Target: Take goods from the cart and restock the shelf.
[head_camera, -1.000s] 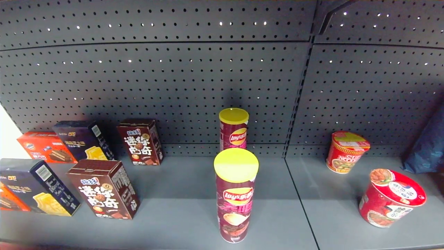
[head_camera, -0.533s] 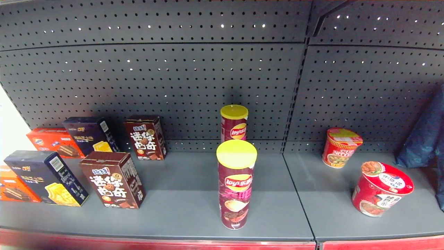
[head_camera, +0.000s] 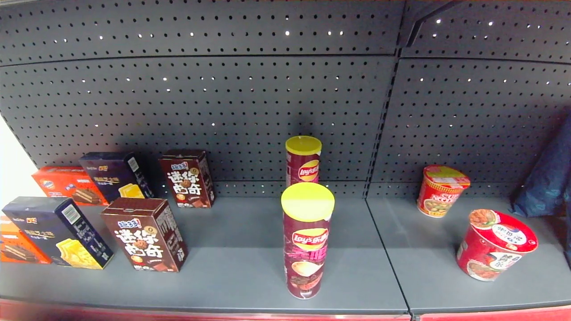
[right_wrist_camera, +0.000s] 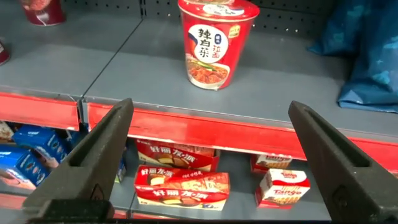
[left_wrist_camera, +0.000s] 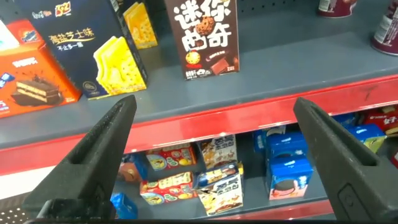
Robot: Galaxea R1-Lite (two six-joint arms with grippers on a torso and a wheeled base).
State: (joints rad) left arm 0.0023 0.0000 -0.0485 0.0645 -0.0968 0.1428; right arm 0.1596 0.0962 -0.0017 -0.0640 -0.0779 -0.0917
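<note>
Front can (head_camera: 308,240) hides rear can (head_camera: 303,162) btm 1/2; orange box (head_camera: 15,250) cut off.

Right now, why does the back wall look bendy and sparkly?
Head view: the wide lens curves the pegboard seams; light pokes through some of its holes; the rear chip can throws a shadow up it. Left wrist view: the lower shelf looks dimmer.

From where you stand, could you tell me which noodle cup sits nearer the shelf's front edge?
The wider red cup, farther right; the slimmer yellow-lidded cup stands back by the pegboard.
</note>
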